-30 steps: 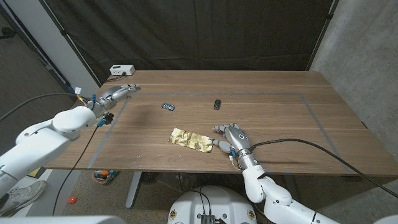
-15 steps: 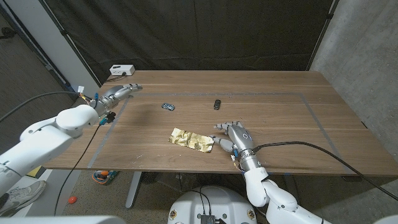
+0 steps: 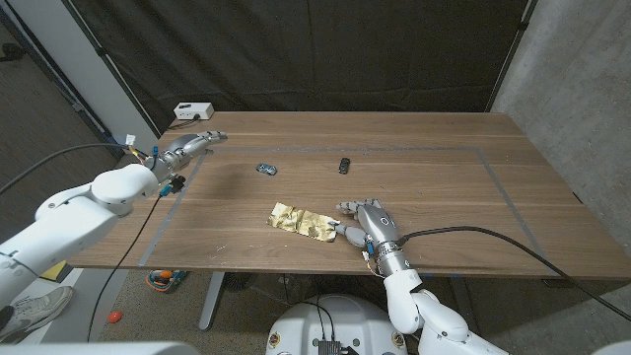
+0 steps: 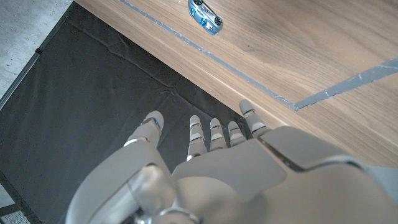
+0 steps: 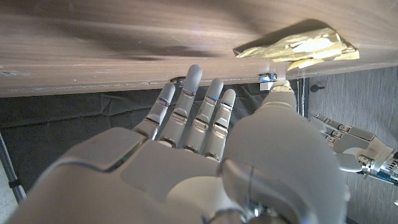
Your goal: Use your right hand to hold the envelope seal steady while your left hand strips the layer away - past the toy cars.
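Gold envelope (image 3: 303, 221) lying crumpled near the table's (image 3: 424, 187) front edge, with 2 toy cars (image 3: 265, 169) beyond it. Right hand (image 3: 370, 224) just beside its right end, fingers apart, holding nothing. Left hand (image 3: 185, 148) well apart at the far-left corner, fingers extended, empty. Likely risk: without firm pinning, the light envelope could slide when the layer is pulled

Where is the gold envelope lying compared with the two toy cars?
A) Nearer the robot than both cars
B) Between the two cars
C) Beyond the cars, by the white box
A: the gold envelope lies toward the table's near edge, while both toy cars sit farther back.
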Robot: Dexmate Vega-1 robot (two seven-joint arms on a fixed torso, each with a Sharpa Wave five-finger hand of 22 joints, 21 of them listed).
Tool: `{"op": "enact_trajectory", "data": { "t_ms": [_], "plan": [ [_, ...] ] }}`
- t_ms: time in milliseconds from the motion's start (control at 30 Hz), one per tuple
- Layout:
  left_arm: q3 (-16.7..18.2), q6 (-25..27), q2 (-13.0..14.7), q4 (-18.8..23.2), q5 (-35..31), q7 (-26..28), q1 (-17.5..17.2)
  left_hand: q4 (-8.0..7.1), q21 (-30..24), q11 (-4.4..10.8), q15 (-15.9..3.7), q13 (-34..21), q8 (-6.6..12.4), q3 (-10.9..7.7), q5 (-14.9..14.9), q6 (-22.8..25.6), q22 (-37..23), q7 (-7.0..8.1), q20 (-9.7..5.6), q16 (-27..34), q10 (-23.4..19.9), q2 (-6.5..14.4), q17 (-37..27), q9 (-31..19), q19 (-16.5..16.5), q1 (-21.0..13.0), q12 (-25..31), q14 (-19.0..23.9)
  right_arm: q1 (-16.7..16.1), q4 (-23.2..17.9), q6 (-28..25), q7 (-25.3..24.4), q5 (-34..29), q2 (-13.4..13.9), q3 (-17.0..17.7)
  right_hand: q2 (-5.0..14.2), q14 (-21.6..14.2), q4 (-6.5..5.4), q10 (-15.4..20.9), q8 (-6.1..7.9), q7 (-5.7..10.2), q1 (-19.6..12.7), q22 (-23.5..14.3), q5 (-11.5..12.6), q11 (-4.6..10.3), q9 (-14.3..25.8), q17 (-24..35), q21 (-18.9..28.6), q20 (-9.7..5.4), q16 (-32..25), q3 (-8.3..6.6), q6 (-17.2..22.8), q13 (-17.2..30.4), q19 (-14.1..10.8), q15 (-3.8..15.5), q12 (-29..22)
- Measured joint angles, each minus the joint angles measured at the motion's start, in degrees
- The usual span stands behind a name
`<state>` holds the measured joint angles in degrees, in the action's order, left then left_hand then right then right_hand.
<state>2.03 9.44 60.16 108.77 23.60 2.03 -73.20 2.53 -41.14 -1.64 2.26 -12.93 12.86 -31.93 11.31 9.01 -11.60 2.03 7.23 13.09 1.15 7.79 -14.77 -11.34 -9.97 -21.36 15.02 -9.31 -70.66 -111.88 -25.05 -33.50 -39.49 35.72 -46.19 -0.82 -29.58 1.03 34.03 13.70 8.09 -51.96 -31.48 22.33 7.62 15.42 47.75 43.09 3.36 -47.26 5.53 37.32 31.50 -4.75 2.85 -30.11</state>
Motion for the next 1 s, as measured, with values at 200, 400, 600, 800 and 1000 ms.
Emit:
{"op": "enact_trajectory", "data": {
  "t_ms": [200, 400, 600, 800, 1000],
  "plan": [
    [-0.62, -0.61, 0.13, -0.24, 0.37, -0.23, 0.60, -0.15, 0.00, 0.00, 0.00, 0.00, 0.00, 0.15, 0.00, 0.00, 0.00, 0.00, 0.00, 0.00, 0.00, 0.00, 0.00, 0.00, 0.00, 0.00, 0.00, 0.00, -0.04, 0.77, -0.73, 0.15, -0.33, -0.34, -0.64, 0.40, 3.18, 0.56, -3.59, -0.05, 0.55, -0.38, -0.16, 0.35, -0.78, -0.61, -0.27, 0.00, 0.61, 0.52, 0.07, 0.56, 0.16, 1.48, -0.14, 0.91],
    [-1.93, -1.30, 0.43, -0.69, 0.51, -0.35, 1.93, -0.39, 0.00, 0.19, -0.31, 0.00, 0.00, -0.08, 0.00, 0.21, 0.00, 0.22, 0.00, 0.00, 0.19, 0.00, 0.00, 0.00, 0.00, 0.00, -0.22, -0.32, -0.07, 1.23, -2.20, 0.31, -0.71, -0.54, -1.04, 0.40, 8.05, 0.56, -7.21, -0.05, 1.32, -0.38, -0.28, 0.45, -2.12, -1.07, -0.23, 0.00, 1.15, 1.34, 0.07, 1.79, -0.11, 3.22, -0.33, 2.22],
    [-2.83, -1.95, 0.53, -1.01, 0.84, -0.34, 2.76, -0.39, 0.00, 0.32, -0.31, 0.01, 0.00, -0.08, 0.00, 0.43, 0.00, 0.43, 0.00, 0.00, 0.31, -0.22, 0.00, 0.00, 0.00, 0.22, -0.22, -0.32, 0.10, 1.45, -3.38, 0.66, -1.26, -0.54, -1.44, 0.71, 8.93, 0.72, -7.59, -0.05, 1.00, -0.69, -0.53, 0.78, -2.50, -1.33, -0.21, 0.00, 1.29, 1.33, 0.23, 2.10, -0.46, 3.95, -0.47, 2.67],
    [-3.25, -2.82, 0.50, -1.11, 0.96, 0.00, 3.11, -0.38, 0.00, 0.32, -0.31, 0.01, 0.00, -0.08, 0.00, 0.53, 0.00, 0.53, -0.21, 0.00, 0.31, -0.23, 0.01, 0.00, 0.21, 0.22, -0.22, -0.31, 0.82, 2.19, -4.71, 1.57, -1.78, -0.54, -2.20, 1.16, 10.43, 0.71, -8.71, -0.05, 1.21, -1.15, -0.73, 0.99, -2.79, -1.59, -0.20, 0.00, 1.45, 1.82, 0.23, 2.30, -0.72, 4.71, -0.41, 3.09],
    [-3.52, -3.56, 0.27, -1.15, 1.27, 0.51, 3.36, -0.63, 0.00, 0.32, -0.31, 0.01, 0.00, 0.16, 0.00, 0.53, 0.00, 0.53, -0.31, 0.00, 0.31, -0.21, 0.01, 0.00, 0.31, 0.67, -0.22, -0.31, 1.66, 3.29, -5.88, 2.34, -2.13, -0.59, -2.93, 1.68, 10.89, 1.30, -8.71, 0.19, 1.52, -1.66, -0.80, 1.21, -2.79, -1.59, -0.46, 0.35, 1.25, 1.82, 0.13, 3.29, -0.82, 5.33, -0.56, 3.09]
  ]
}}
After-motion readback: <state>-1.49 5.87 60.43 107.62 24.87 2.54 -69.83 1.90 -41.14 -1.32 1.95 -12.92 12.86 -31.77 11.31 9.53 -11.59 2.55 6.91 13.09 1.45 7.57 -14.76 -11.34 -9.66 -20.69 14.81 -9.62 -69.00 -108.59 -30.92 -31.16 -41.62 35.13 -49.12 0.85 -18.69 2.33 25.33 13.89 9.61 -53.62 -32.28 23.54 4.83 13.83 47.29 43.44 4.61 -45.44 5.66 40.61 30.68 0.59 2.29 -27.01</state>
